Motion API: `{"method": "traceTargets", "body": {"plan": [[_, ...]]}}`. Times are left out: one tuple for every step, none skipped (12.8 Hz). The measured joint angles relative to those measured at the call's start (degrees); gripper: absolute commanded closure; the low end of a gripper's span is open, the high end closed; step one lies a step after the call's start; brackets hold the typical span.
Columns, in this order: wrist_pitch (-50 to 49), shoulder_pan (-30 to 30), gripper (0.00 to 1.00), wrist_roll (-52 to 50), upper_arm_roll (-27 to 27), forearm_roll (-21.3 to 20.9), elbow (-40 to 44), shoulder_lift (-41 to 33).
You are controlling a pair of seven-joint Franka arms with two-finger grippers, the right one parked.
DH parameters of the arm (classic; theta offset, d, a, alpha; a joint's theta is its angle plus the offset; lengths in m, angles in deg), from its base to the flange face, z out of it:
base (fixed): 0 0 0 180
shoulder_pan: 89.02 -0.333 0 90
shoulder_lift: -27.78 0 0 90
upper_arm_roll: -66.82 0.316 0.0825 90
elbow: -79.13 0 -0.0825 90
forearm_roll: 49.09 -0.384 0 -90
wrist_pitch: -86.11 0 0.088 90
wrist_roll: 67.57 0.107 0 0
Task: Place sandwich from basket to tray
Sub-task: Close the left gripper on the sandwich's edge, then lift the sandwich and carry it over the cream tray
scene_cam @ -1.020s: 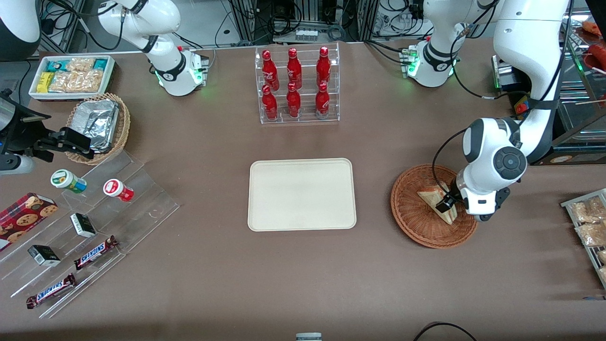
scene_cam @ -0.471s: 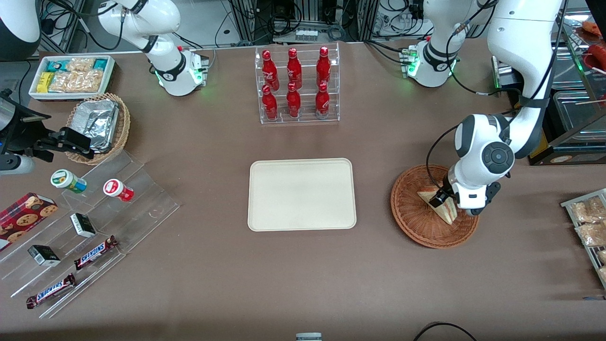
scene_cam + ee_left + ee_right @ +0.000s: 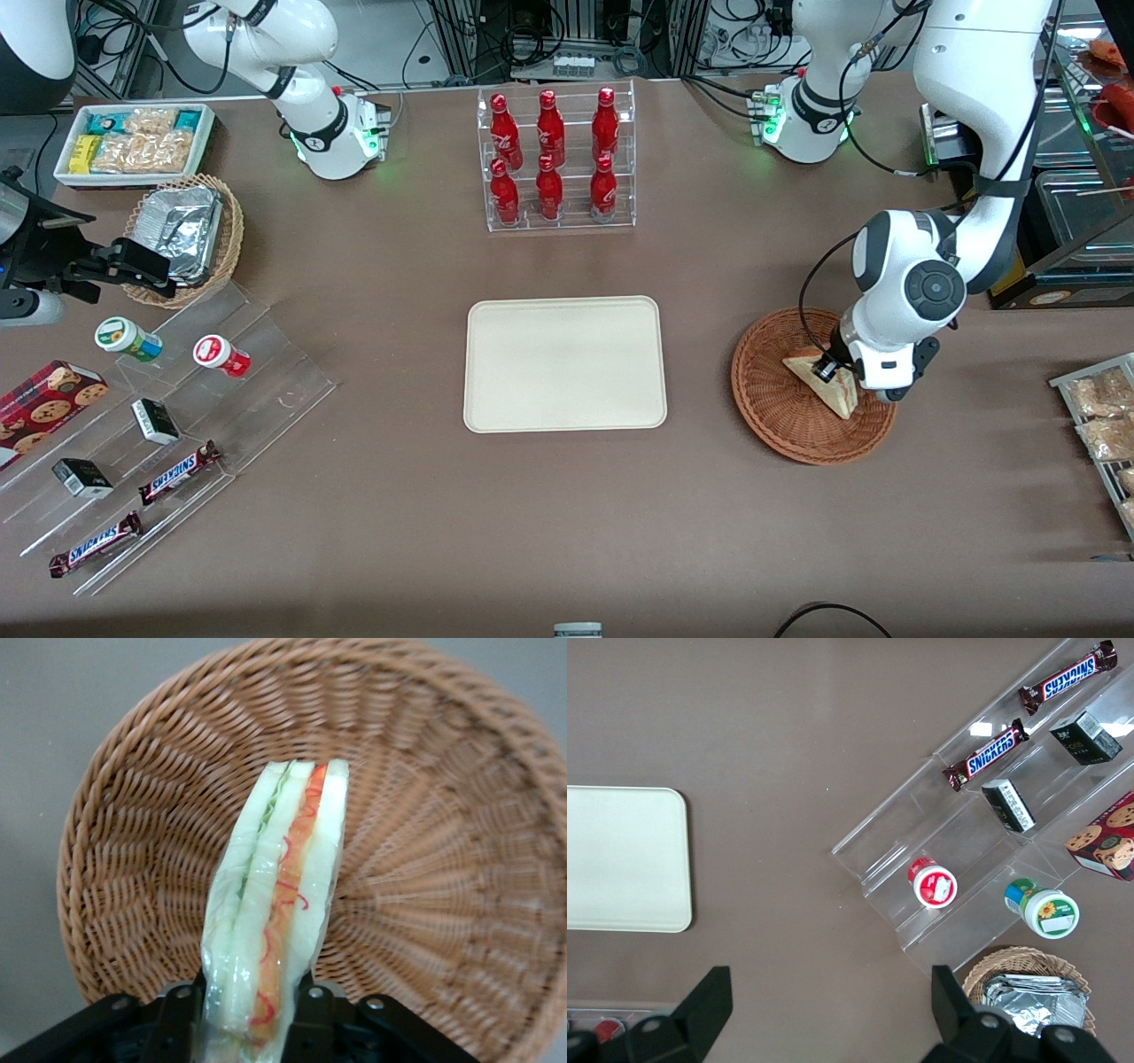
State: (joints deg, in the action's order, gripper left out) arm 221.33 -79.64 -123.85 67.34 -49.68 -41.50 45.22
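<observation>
The sandwich (image 3: 819, 379) (image 3: 279, 904) is a clear-wrapped wedge of pale bread with red-orange and green filling along its edge. It stands on edge in the round reddish-brown basket (image 3: 769, 390) (image 3: 443, 815). My gripper (image 3: 837, 377) (image 3: 251, 1010) is above the basket and shut on the sandwich, one black finger pressed to each bread face. The cream-white tray (image 3: 564, 363) (image 3: 625, 859) lies flat at the table's middle with nothing on it, well apart from the basket toward the parked arm's end.
A clear rack of red bottles (image 3: 556, 159) stands farther from the front camera than the tray. Toward the parked arm's end are a tan basket of foil packs (image 3: 186, 235), a white bin of snacks (image 3: 133, 142) and a clear stepped stand (image 3: 168, 434). Snack packets (image 3: 1099, 416) lie near the basket.
The arm shifted toward the table's middle over the basket, and the gripper closed on the sandwich. The sandwich stays in the basket between the fingers.
</observation>
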Motion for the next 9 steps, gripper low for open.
{"method": "traceTargets", "body": {"plan": [[-3.41, 0.46, 0.94, 0.00, -0.20, 0.00, 2.05, -0.34], [-8.55, 1.18, 0.94, -0.03, -0.35, 0.00, 5.06, -0.64], [-13.74, 1.91, 0.94, -0.11, -0.58, 0.00, 8.53, -0.91], [-17.96, 2.80, 0.94, -0.13, -0.91, 0.00, 11.96, -1.17], [-21.25, 4.14, 0.95, -0.21, -1.16, 0.00, 14.89, -1.38], [-23.89, 6.13, 0.94, -0.45, -1.34, 0.01, 17.47, -1.47], [-25.58, 8.69, 0.95, -0.70, -1.50, 0.02, 19.45, -1.42], [-26.42, 11.92, 0.95, -1.04, -1.63, 0.02, 21.07, -1.10], [-26.87, 15.31, 0.94, -1.83, -1.75, 0.01, 22.41, -0.37]]}}
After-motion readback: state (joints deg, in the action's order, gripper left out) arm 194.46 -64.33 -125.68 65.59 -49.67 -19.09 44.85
